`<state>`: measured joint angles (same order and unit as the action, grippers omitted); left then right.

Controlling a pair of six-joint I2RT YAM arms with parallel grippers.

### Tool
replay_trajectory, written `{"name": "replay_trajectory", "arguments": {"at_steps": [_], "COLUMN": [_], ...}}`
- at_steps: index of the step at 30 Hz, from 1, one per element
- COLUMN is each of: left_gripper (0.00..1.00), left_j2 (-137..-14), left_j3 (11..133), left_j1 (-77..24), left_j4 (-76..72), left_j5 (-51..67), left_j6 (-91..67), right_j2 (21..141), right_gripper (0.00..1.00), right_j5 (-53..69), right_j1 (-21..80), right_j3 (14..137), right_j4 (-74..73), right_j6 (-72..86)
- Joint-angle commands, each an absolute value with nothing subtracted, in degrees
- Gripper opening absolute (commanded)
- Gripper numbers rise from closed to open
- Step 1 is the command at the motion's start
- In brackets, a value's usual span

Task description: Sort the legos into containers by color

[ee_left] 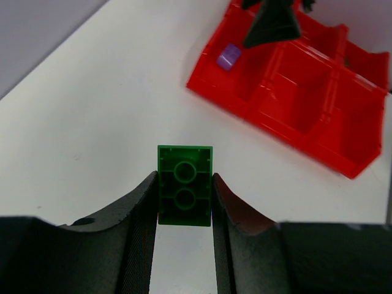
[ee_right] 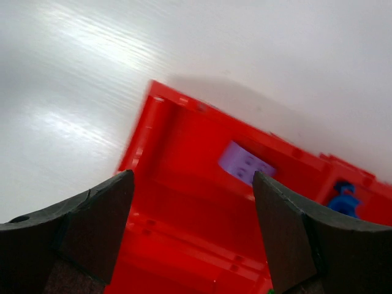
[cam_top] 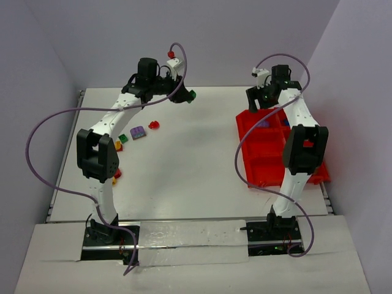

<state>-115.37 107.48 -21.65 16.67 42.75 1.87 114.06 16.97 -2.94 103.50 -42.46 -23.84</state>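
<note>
My left gripper [cam_top: 188, 96] is shut on a green brick [cam_top: 192, 95] and holds it above the table's far middle. In the left wrist view the green brick [ee_left: 185, 184] sits underside up between the fingertips [ee_left: 147, 202]. The red tray [cam_top: 263, 165] lies at the right; it also shows in the left wrist view [ee_left: 294, 104]. My right gripper [cam_top: 252, 105] hangs open and empty over the tray's far-left compartment [ee_right: 184, 202], which holds a purple brick [ee_right: 246, 162]. A blue piece [ee_right: 343, 201] lies in the neighbouring compartment.
Loose bricks lie at the left of the table: a purple one [cam_top: 138, 131], a red one [cam_top: 154, 125], a green one [cam_top: 123, 138], a yellow-orange one [cam_top: 118, 146], and a red one [cam_top: 116, 174] by the left arm. Grey walls enclose the table.
</note>
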Motion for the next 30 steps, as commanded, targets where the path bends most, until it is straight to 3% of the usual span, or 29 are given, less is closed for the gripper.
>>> {"name": "replay_trajectory", "arguments": {"at_steps": [1,2,5,11,17,23,30], "left_gripper": [0.08,0.07,0.06,0.01,0.01,0.0,0.0], "left_j2": [-112.2,-112.3,-113.3,-114.1,-110.7,-101.2,-97.1], "left_j3": [108.3,108.6,112.1,113.3,108.0,92.9,84.8], "left_j1": [-21.8,-21.8,-21.8,-21.8,-22.0,-21.2,-22.5], "left_j4": [18.5,19.4,26.1,29.9,28.7,12.4,-1.9], "left_j5": [55.9,58.6,59.6,62.1,63.9,63.9,53.3], "left_j6": [6.2,7.1,12.1,19.0,23.3,24.9,23.6], "right_j2": [105.3,101.4,96.0,92.7,102.5,103.6,108.9], "right_gripper": [0.85,0.86,0.87,0.87,0.86,0.84,0.81], "right_j5": [26.5,33.4,38.5,41.7,50.7,56.7,59.1], "right_j1": [1.8,3.0,6.0,16.0,17.4,17.6,17.3], "right_j3": [103.3,101.6,95.4,92.5,106.9,108.7,114.9], "right_j4": [-40.7,-37.6,-31.3,-21.6,-29.0,-33.8,-39.6], "right_j6": [-29.1,-31.4,-37.7,-45.2,-28.9,-25.7,-10.2]}}
